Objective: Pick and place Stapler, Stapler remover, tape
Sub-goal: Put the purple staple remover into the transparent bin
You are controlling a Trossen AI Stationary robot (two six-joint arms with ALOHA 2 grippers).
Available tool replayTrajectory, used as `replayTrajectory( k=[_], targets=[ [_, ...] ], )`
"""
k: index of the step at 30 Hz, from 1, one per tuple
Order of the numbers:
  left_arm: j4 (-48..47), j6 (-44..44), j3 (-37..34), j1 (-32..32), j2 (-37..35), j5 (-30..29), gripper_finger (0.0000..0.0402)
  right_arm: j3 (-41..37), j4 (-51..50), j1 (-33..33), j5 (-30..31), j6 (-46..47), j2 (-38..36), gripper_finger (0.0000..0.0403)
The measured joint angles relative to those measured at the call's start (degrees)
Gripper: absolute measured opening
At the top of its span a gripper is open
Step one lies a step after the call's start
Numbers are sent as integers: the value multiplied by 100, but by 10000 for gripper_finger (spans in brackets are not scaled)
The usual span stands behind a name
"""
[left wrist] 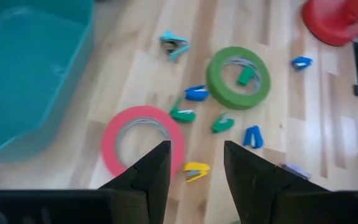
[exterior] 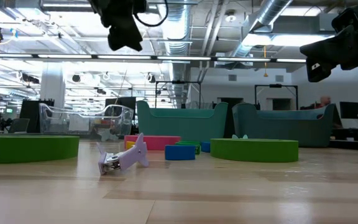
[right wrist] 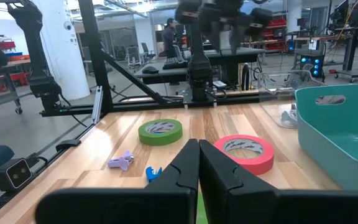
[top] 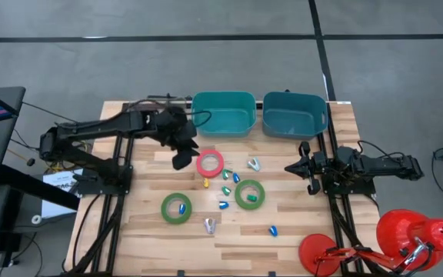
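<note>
A pink-red tape roll (top: 201, 164) lies flat on the wooden table, and two green tape rolls (top: 165, 209) (top: 240, 197) lie nearer the front edge. Small blue, green and yellow staplers (top: 236, 178) (left wrist: 196, 171) are scattered between them. One blue stapler and one green one lie inside the green rolls. A teal staple remover (top: 254, 164) and a lilac one (exterior: 123, 158) lie on the wood. My left gripper (left wrist: 196, 155) hangs open above the table beside the pink roll (left wrist: 110, 144), holding nothing. My right gripper (right wrist: 199, 152) is shut and level at the table's right side.
Two teal bins (top: 223, 113) (top: 294, 114) stand side by side at the table's far edge, the left one close behind my left gripper (top: 181, 158). Red round objects (top: 406, 235) sit at the near right corner, on both sides of my right arm's frame.
</note>
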Motion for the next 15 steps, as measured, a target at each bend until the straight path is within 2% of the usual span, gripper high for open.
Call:
replayTrajectory(
  k=[6, 15],
  targets=[
    [72, 46, 0, -541, 2, -2, 138, -1, -1, 0, 1, 0, -1, 0],
    [388, 960, 0, -1619, 38, -1, 138, -1, -1, 1, 0, 0, 0, 0]
  ],
)
